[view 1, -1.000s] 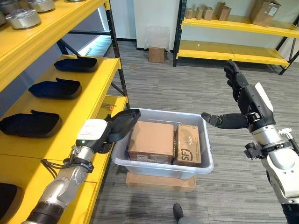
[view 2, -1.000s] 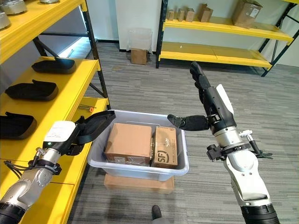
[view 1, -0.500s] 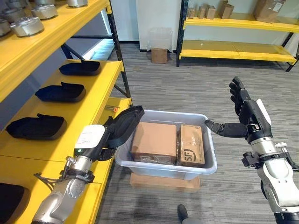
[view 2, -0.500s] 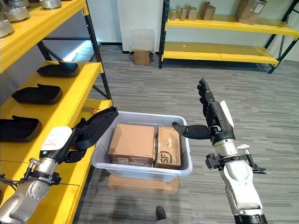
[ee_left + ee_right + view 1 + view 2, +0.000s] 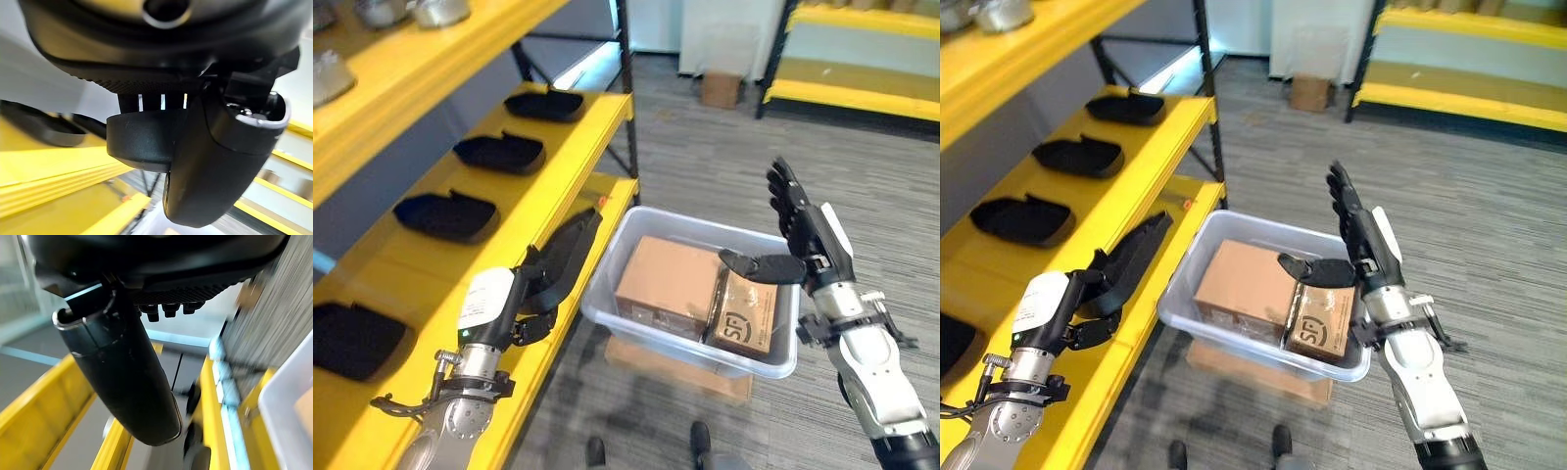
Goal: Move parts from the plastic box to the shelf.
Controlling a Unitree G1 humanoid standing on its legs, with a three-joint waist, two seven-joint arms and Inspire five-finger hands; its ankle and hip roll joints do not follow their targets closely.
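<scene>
My left hand (image 5: pixel 521 297) is shut on a long black shell-shaped part (image 5: pixel 562 257), held tilted over the front edge of the yellow shelf (image 5: pixel 570 181), just left of the plastic box. The pale plastic box (image 5: pixel 607 277) stands on a carton and holds two cardboard boxes (image 5: pixel 671 284). My right hand (image 5: pixel 800 233) is open above the box's right side, fingers straight and raised, and its thumb (image 5: pixel 756 265) points out over the cardboard boxes. Three black parts of the same kind (image 5: pixel 499 152) lie in a row on the shelf, and a further one (image 5: pixel 352 333) lies nearer.
Round metal parts (image 5: pixel 431 10) sit on the upper shelf level. A dark upright post (image 5: pixel 626 117) stands at the shelf's corner near the box. A cardboard carton (image 5: pixel 675 367) lies under the box. Another yellow rack (image 5: pixel 862 96) and a small carton (image 5: pixel 720 88) stand far back.
The whole view has swung toward the shelf, so the camera has moved. The black part in my left hand has left the box's corner for the shelf edge. My right hand stays open, nearer over the box.
</scene>
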